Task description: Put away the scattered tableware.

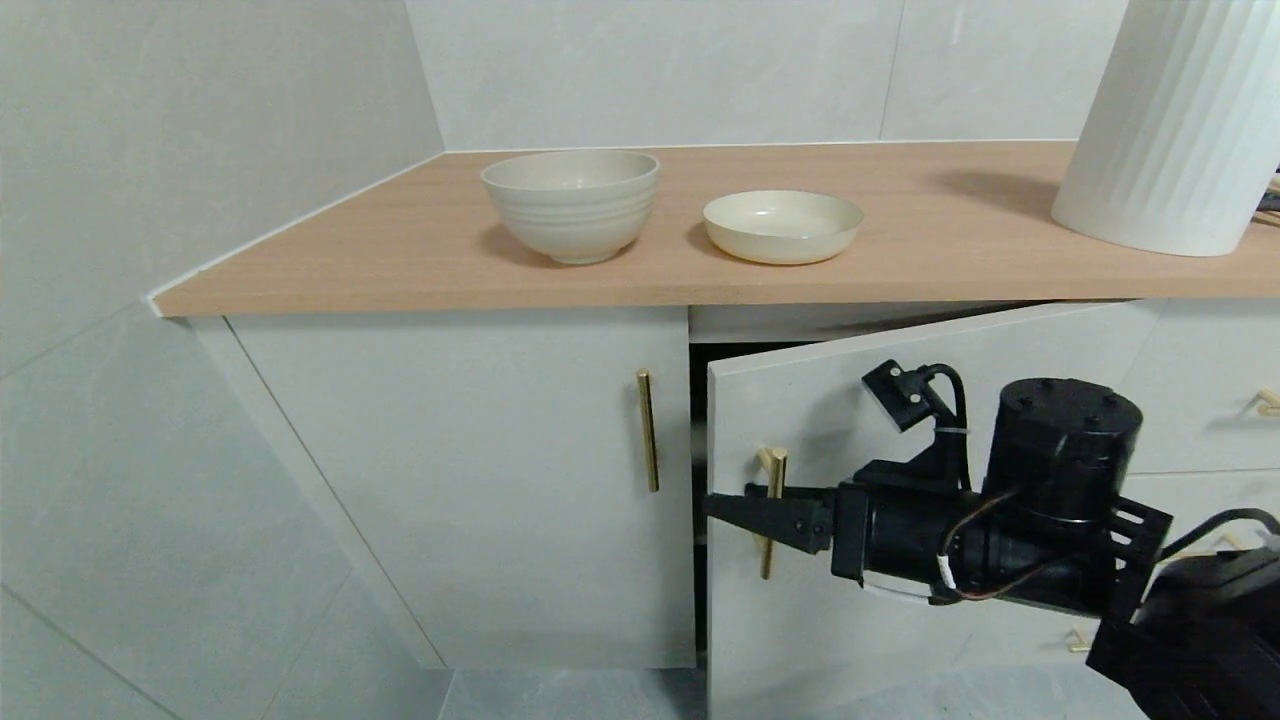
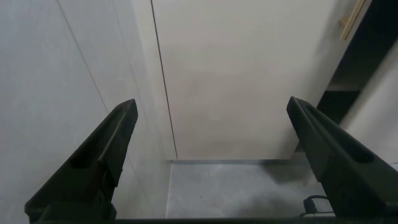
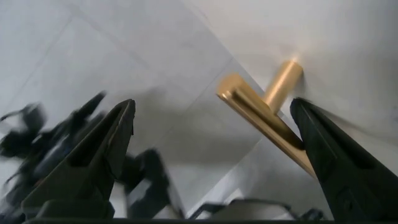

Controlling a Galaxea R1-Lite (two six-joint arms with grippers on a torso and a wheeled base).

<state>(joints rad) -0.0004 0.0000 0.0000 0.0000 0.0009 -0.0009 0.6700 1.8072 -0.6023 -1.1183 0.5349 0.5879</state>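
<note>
A deep ribbed bowl [image 1: 570, 205] and a shallow plate [image 1: 782, 226] sit side by side, apart, on the wooden counter [image 1: 400, 262]. The bowl is to the left and both are upright. Farther right on the counter stands a tall white fluted vessel [image 1: 1180, 130].

Below the plate, the right cabinet door [image 1: 800, 400] hangs ajar beside the closed left door [image 1: 480, 480]. The right gripper [image 1: 722, 510] is level with the open door's brass handle [image 1: 775, 465]. Its fingers are spread wide with the handle [image 3: 261, 115] between them, not clamped.

The left gripper [image 2: 211, 112], also spread open and holding nothing, faces the foot of the left door [image 2: 249, 74] and the grey floor [image 2: 230, 190].
</note>
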